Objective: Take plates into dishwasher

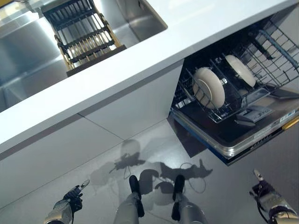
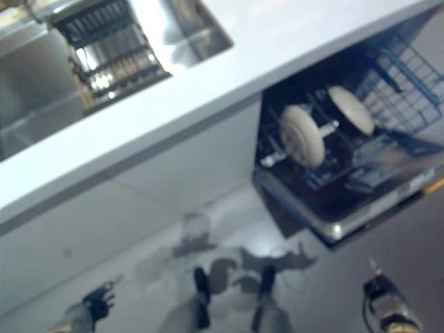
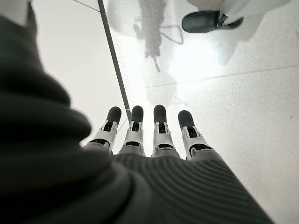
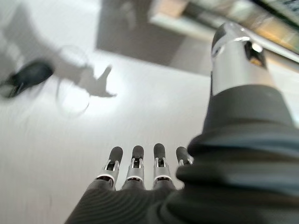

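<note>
Two cream plates stand upright in the pulled-out dishwasher rack (image 1: pixel 275 42) at the right: a nearer plate (image 1: pixel 209 87) and a farther plate (image 1: pixel 240 70). My left hand (image 1: pixel 70 198) hangs low at the lower left, above the floor, fingers (image 3: pixel 135 126) straight and empty. My right hand (image 1: pixel 266 191) hangs low at the lower right, in front of the open dishwasher door (image 1: pixel 243 135), fingers (image 4: pixel 135 163) straight and empty. Neither hand holds a plate.
A white counter (image 1: pixel 154 56) runs across the view with a steel sink (image 1: pixel 28 51) set in it. A dish drying rack (image 1: pixel 84 35) sits in the sink and holds no plates. White cabinet fronts (image 1: pixel 117 116) stand below the counter.
</note>
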